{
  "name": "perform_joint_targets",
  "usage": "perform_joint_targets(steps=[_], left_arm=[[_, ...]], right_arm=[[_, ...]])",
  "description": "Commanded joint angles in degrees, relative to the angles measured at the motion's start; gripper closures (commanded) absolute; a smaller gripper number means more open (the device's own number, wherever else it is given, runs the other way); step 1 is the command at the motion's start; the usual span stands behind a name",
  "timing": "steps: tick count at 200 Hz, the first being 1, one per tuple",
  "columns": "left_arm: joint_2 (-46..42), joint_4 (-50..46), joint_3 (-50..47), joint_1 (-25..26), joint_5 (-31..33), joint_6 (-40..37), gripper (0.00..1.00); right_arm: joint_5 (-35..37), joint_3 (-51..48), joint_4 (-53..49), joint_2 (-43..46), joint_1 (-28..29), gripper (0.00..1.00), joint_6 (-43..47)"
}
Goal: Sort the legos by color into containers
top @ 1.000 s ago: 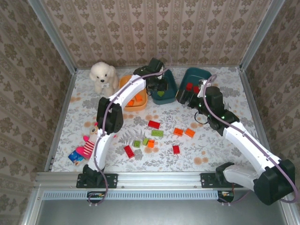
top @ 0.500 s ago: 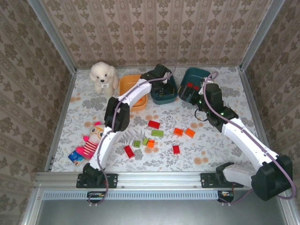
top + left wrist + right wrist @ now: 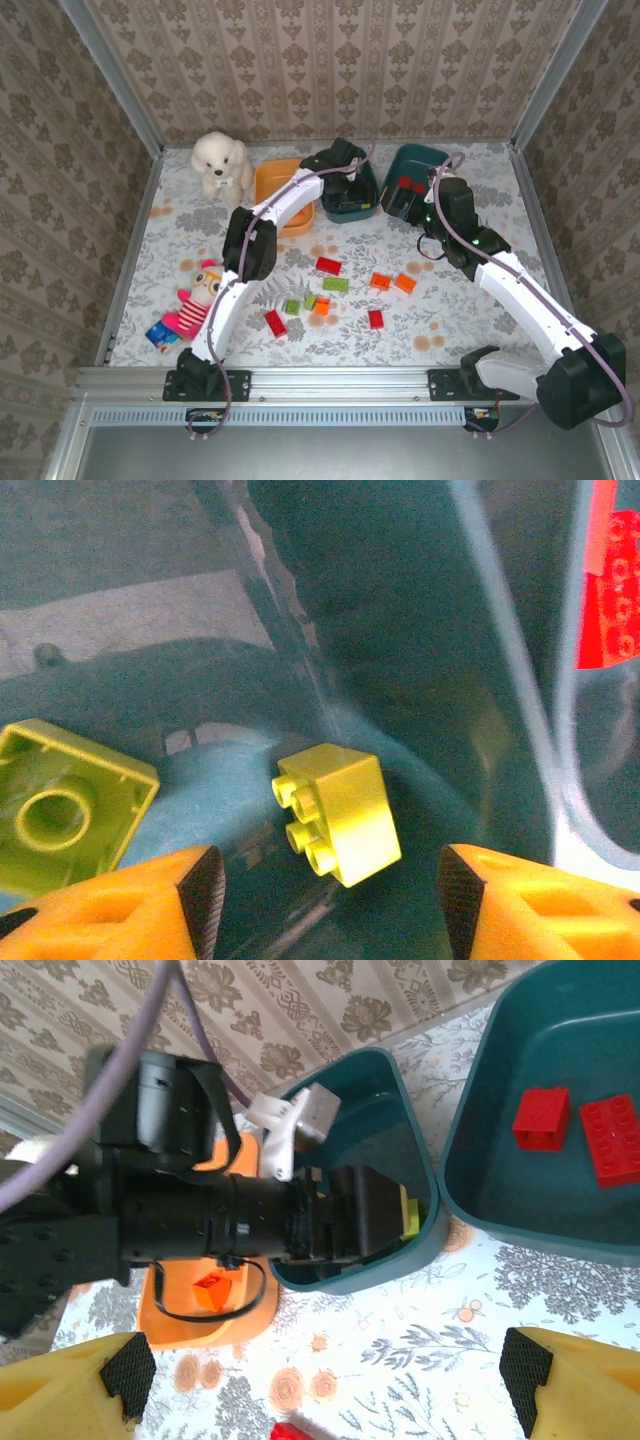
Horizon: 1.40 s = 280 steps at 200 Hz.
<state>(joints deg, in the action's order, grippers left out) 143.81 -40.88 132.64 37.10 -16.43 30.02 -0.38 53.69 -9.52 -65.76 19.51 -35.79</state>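
Left claw (image 3: 328, 880) part-open, green brick (image 3: 338, 813) free in teal tub (image 3: 420, 630); right claw (image 3: 327, 1372) wide, empty; loose legos (image 3: 336, 284) lie nearward.

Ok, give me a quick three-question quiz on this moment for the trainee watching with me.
1. True or false: the left gripper is clamped on a light green brick.
2. Which colour of bricks lies in the right teal tub? A orange, B red, C green.
3. How many light green bricks lie in the middle teal tub, going by the left wrist view?
Key: 1 false, its jaws stand apart and the brick lies loose between them. 2 B, two red bricks. 3 two.
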Motion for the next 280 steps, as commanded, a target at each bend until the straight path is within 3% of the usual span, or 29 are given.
perform_joint_targets(steps=[1, 40, 86, 119, 167, 185, 231, 280], left_arm=[[-10.0, 1.2, -2.9, 0.2, 2.1, 0.9, 0.35], [-23.4, 5.3, -16.8, -0.5, 4.9, 5.6, 0.29], [-40.7, 7.6, -38.9, -0.5, 10.4, 13.2, 0.24], [-49.0, 7.6, -50.5, -0.4, 10.5, 15.8, 0.25], [-61.3, 11.0, -65.8, 0.0, 8.3, 20.6, 0.25], [-66.0, 14.0, -71.7, 0.0, 5.7, 22.6, 0.23], [-80.4, 22.3, -85.7, 0.2, 0.2, 26.0, 0.10], [-95.5, 23.8, -96.4, 0.0, 1.2, 26.9, 0.09]], right_arm=[[0.6, 0.9, -2.3, 3.1, -0.2, 0.08, 2.9], [-1.3, 0.0, -4.1, 6.7, -0.1, 0.08, 6.9], [-17.0, -3.1, -1.4, 10.7, -0.1, 0.07, 10.9], [-19.9, -5.2, -3.3, 13.2, -0.1, 0.07, 11.1], [-12.4, -3.6, -15.9, 12.8, 0.4, 0.08, 13.6], [-5.6, -1.2, -24.8, 10.1, 1.3, 0.09, 12.5], [2.0, -0.1, -36.1, 2.8, 1.6, 0.14, -1.2], [5.6, 1.8, -39.6, -8.6, 3.9, 0.22, -21.8]])
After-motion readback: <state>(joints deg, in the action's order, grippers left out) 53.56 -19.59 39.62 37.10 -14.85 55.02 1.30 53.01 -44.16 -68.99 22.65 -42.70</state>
